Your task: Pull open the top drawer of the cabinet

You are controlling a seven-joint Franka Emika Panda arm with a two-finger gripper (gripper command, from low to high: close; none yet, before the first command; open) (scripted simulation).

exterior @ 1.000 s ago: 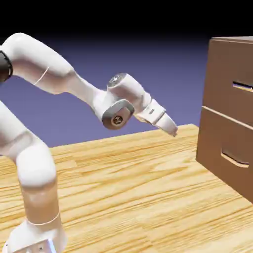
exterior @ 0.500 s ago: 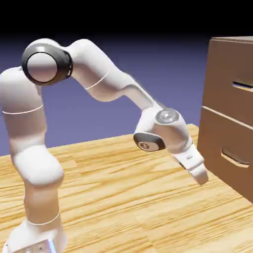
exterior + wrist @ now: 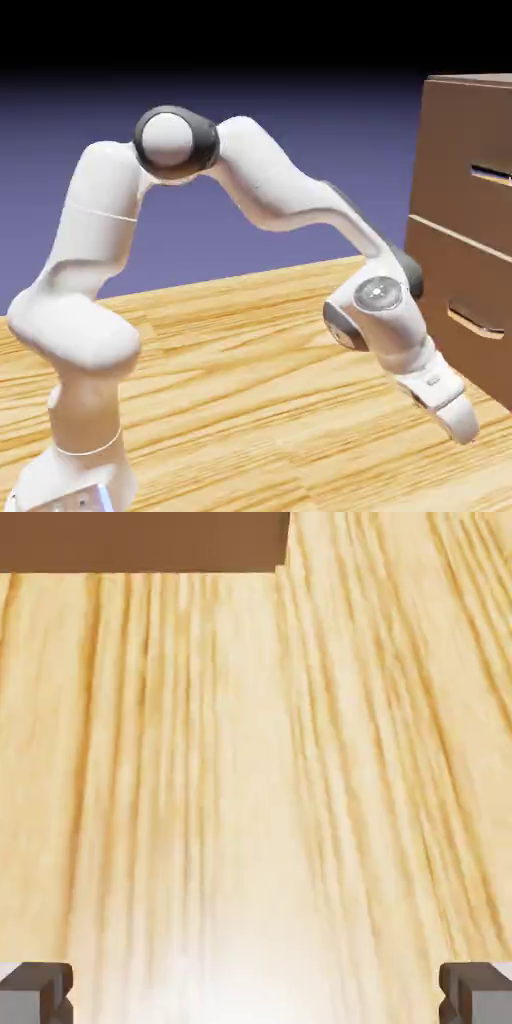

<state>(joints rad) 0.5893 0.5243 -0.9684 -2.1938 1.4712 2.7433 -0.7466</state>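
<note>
Gripper (image 3: 462, 428) low over the table (image 3: 250, 400), jaws spread and empty, short of the cabinet (image 3: 455, 200).

The top drawer (image 3: 470, 165) was seen high on the cabinet at the exterior view's right edge, well above the gripper, which was pointed down at the tabletop near the cabinet's foot, beside the lower drawer (image 3: 465, 300). For the approach to be done well, the hand would need to be raised and turned level toward the drawer front, with the spread jaws set around the pale handle (image 3: 490, 174) before any closing. Only a sliver of that handle was shown, the cabinet being cut off by the frame edge. In the hand view, bare wood grain was shown between the fingertips (image 3: 35, 990), with a brown strip of cabinet (image 3: 140, 540) at the top; no handle could be made out there.
</note>
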